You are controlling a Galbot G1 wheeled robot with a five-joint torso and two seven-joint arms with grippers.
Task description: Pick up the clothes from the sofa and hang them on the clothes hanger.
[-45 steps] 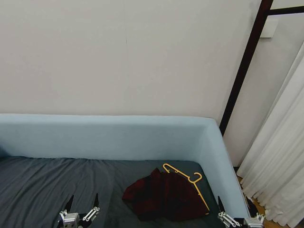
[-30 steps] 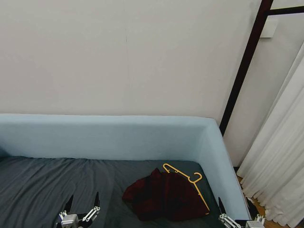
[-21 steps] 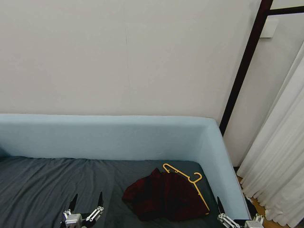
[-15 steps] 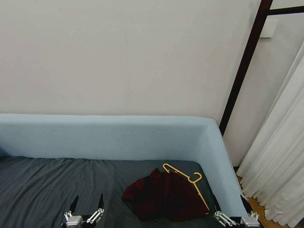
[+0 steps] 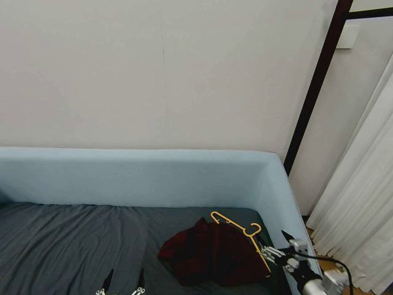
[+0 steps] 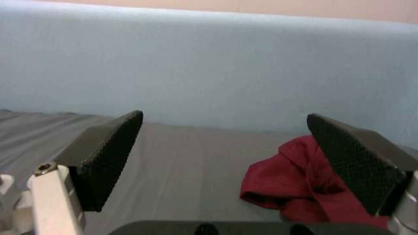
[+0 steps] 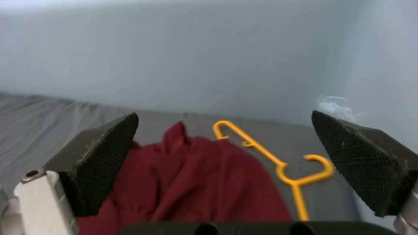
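Hovering over the sofa point(image 5: 135, 178), our right gripper point(image 5: 276, 244) gapes beside the hanger point(image 5: 249, 232) and maroon garment point(image 5: 212, 252); left gripper point(image 5: 125, 279) gapes too.

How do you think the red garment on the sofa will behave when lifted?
The red garment lies crumpled in folds, so it will probably droop limply. It looks thin, likely light. The yellow hanger touching it may shift.

Bare sofa seat point(image 5: 61, 246) left of garment point(image 5: 212, 255), armrest point(image 5: 279, 203) close right
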